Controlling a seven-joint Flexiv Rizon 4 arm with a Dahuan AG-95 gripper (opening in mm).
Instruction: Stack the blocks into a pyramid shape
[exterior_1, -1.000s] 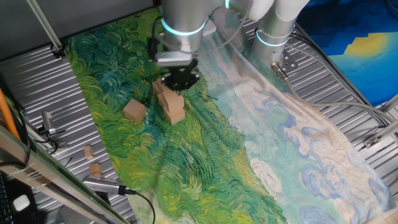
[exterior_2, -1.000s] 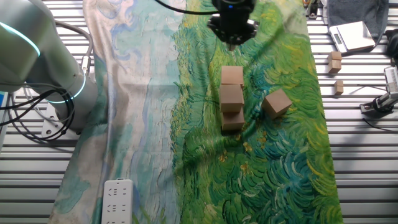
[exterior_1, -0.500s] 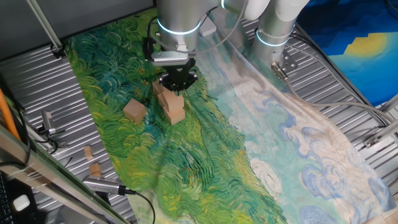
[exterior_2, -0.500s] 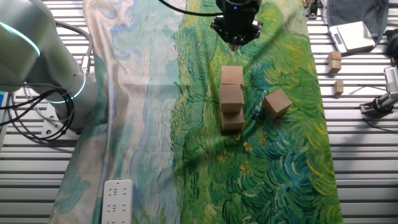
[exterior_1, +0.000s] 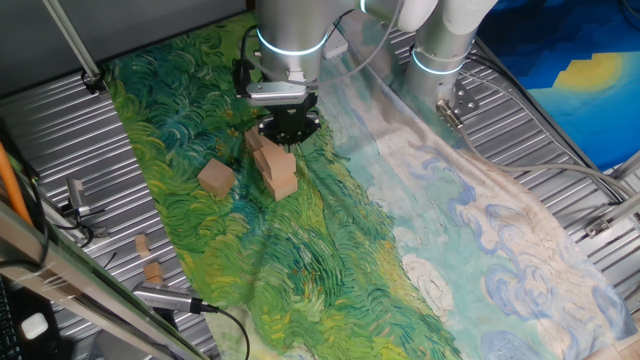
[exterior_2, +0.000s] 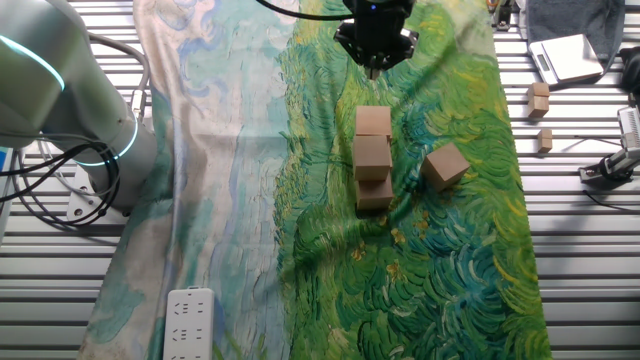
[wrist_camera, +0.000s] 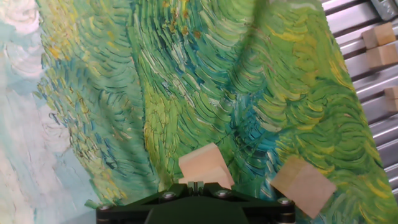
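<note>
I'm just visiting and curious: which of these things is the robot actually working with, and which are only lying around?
Part of the job:
- row of wooden blocks
- lone wooden block
- claw

Just lying about:
- painted cloth
- small wooden bits
- white power strip

A robotics lab: ribbed metal bench (exterior_1: 60, 140), cables (exterior_2: 40, 195), robot arm (exterior_1: 290, 40).

Cloth (exterior_2: 440, 260) beneath me: swirling green, yellow and teal brushstrokes, fading to pale blue and cream on one side. Blocks (exterior_2: 373, 157): plain light-brown wood. My gripper (exterior_2: 375, 68): black. Table (exterior_2: 580, 250): ribbed silver metal.
</note>
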